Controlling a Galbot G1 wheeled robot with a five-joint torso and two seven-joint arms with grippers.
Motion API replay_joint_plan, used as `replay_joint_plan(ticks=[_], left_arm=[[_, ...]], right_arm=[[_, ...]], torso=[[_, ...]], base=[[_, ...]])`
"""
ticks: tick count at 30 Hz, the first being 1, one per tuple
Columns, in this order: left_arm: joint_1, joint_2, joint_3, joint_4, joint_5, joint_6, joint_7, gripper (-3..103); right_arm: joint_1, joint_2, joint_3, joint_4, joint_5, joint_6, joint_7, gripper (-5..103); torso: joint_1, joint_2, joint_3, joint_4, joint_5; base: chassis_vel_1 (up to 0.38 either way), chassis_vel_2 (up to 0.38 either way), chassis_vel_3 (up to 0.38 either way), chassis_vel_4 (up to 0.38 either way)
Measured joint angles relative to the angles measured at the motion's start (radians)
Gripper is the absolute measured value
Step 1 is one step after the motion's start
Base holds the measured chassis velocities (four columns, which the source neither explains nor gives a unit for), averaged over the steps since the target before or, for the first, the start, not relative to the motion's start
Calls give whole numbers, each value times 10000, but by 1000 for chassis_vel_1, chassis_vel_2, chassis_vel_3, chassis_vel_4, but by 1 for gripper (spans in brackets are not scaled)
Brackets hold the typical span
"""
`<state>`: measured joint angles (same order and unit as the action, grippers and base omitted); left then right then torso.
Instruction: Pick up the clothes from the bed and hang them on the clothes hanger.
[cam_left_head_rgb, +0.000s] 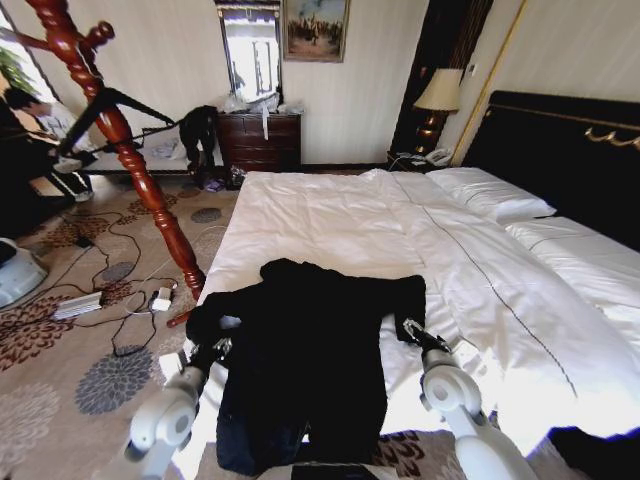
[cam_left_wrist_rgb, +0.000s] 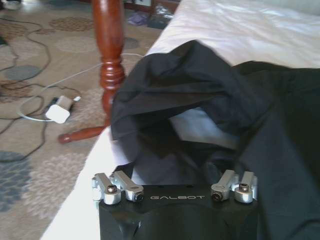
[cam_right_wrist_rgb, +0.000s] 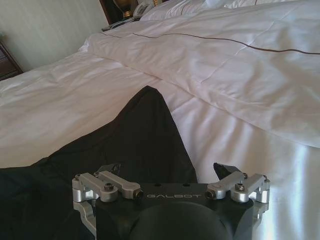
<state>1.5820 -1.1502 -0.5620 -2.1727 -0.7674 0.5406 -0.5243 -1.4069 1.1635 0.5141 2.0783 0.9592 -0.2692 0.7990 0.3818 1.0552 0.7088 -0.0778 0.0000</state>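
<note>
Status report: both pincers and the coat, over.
Left pincer open at coat's left sleeve. Right pincer open at right sleeve. Coat flat on bed.

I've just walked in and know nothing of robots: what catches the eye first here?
A long black coat lies spread on the near edge of the wide white bed. The left gripper and right gripper sit at its two sleeves, jaws open. A red wooden coat stand rises left of the bed.

coat (cam_left_head_rgb: 300, 350) lies spread on the near end of the bed (cam_left_head_rgb: 330, 220), hanging a bit over the edge; wooden stand (cam_left_head_rgb: 120, 140) on the floor left of it, pillows (cam_left_head_rgb: 490, 195) far right by the headboard (cam_left_head_rgb: 560, 150)
</note>
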Motion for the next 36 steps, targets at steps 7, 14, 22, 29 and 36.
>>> replay_joint_plan(ticks=[7,14,22,29,36], left_arm=[[-111,-176,0,323,75,41,9,100],[-252,-567,94,703,168,-147,-166,102],[-576,-703,22,1093,47,-970,-23,72],[-656,-679,-175,1293,11,-1171,138,50],[-821,-95,-862,1045,483,-1306,388,23]], right_arm=[[-26,-5,0,7,0,6,36,100],[-130,-91,62,92,7,13,94,100],[-272,-83,116,251,7,22,147,100],[-375,2,116,357,-18,22,171,100],[-556,43,116,539,-68,22,200,100]], torso=[[0,0,0,-2,0],[0,0,0,-1,-2],[0,-1,1,-2,-1],[0,-1,1,-1,-1],[1,-1,1,-4,-4]], base=[[0,0,0,0],[0,0,0,0],[0,0,0,0],[0,0,0,0],[0,0,0,0]])
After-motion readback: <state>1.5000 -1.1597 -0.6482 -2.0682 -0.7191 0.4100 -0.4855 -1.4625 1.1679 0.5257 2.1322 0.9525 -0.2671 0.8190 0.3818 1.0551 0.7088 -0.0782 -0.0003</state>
